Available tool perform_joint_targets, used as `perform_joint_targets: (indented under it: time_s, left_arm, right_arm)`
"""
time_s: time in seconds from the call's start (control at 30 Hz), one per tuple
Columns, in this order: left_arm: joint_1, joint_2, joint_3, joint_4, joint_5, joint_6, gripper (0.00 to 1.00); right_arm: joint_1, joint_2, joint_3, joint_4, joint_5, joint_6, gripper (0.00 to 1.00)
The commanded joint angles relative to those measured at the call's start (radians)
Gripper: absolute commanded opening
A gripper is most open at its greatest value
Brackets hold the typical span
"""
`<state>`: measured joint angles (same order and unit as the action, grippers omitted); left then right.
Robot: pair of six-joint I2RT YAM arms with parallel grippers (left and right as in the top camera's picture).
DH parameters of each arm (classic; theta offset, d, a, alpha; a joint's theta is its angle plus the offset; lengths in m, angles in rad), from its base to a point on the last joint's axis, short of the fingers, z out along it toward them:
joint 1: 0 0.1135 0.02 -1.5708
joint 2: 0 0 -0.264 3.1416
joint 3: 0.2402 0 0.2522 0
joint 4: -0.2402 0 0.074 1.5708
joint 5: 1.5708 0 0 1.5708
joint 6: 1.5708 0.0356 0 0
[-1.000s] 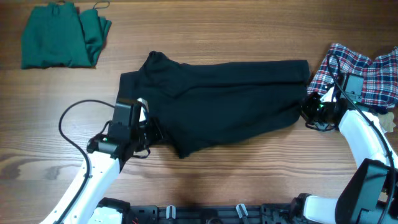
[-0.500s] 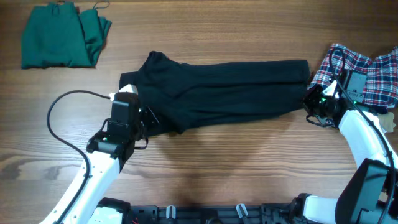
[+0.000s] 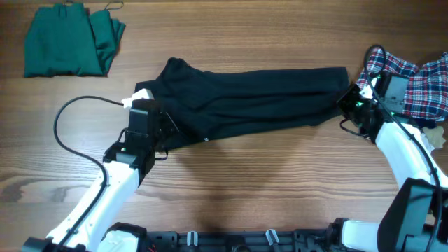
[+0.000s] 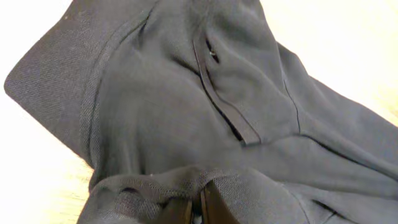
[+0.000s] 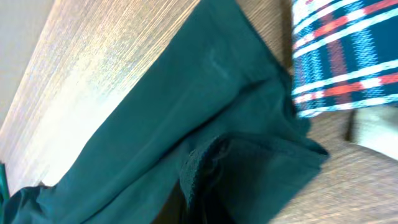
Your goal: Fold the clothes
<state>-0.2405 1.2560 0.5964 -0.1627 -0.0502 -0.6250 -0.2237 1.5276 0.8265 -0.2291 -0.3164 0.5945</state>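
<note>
1. Garments: three in all, namely one pair of black trousers [image 3: 252,98], one green garment [image 3: 66,38] and one plaid shirt [image 3: 420,87].
2. Robot arms: two, a left arm [image 3: 105,196] and a right arm [image 3: 406,150].
3. Black cables: two, a left cable [image 3: 66,126] and a right cable [image 3: 369,56], one per arm.
4. Wooden table [image 3: 280,189]: one.

looks like a robot lab bench: bare wood-grain table [image 3: 245,189] under a fixed top camera, two white arms, left arm [image 3: 105,199] and right arm [image 3: 402,150], mounted on a black base rail [image 3: 231,239] at the near edge, loose cable [image 3: 58,133] left, black trousers [image 3: 252,98] spread mid-table.
</note>
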Motion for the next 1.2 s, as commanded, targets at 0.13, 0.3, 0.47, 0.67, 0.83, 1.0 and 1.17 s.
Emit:
perform_joint_targets:
  time_s: [0.13,0.3,0.47,0.67,0.83,1.0,1.17]
  left_arm:
    - [-0.003,0.067,0.019,0.086,-0.066,0.021,0.04]
    - [-0.003,0.070,0.019,0.092,-0.174,0.020,0.04]
    - [-0.003,0.075,0.019,0.097,-0.180,0.021,0.10]
    - [-0.002,0.089,0.019,0.100,-0.180,0.020,0.11]
    - [-0.003,0.095,0.019,0.100,-0.180,0.021,0.31]
    - [-0.003,0.089,0.019,0.107,-0.179,0.082,0.47]
    - [-0.004,0.010,0.020,0.070,-0.164,0.106,0.50]
  right_arm:
    - [0.053,0.061,0.009,0.074,0.090,0.037,0.04]
    - [0.053,0.066,0.009,0.095,0.128,0.036,0.04]
    - [0.053,0.077,0.009,0.102,0.145,0.033,0.04]
    - [0.055,0.139,0.009,0.142,0.143,0.034,0.05]
    - [0.055,0.169,0.009,0.177,0.133,0.022,0.94]
    - [0.054,0.163,0.025,0.202,0.084,-0.130,1.00]
    - [0.054,0.106,0.127,0.049,0.105,-0.198,1.00]
